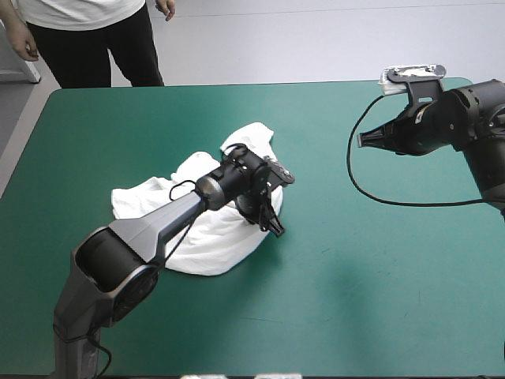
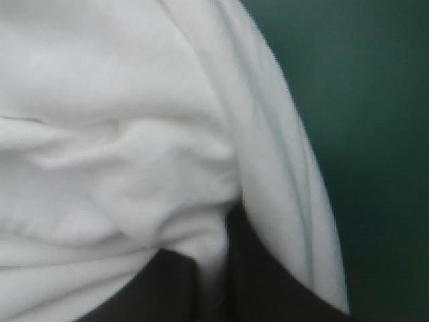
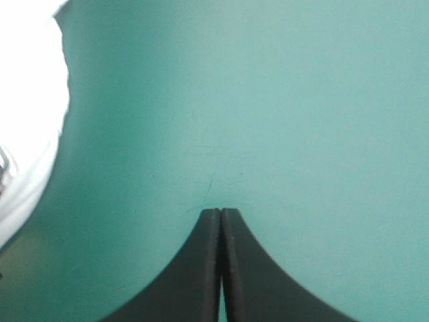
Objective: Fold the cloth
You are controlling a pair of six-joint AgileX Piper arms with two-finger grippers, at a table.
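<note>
Seemingly the left end effector (image 2: 213,258) pinches the T-shirt (image 2: 134,134), seen only wrist-side; right end effector (image 3: 220,213) clenched empty

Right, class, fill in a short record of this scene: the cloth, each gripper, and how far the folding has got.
T-shirt: white, a crumpled heap left of the table's middle
left gripper: at the heap's right edge, shut on the T-shirt, cloth between its fingers
right gripper: shut, empty, apart from the T-shirt, over bare cover toward the far right
table: teal-green cover
folding: not yet done, no neat fold visible
</note>
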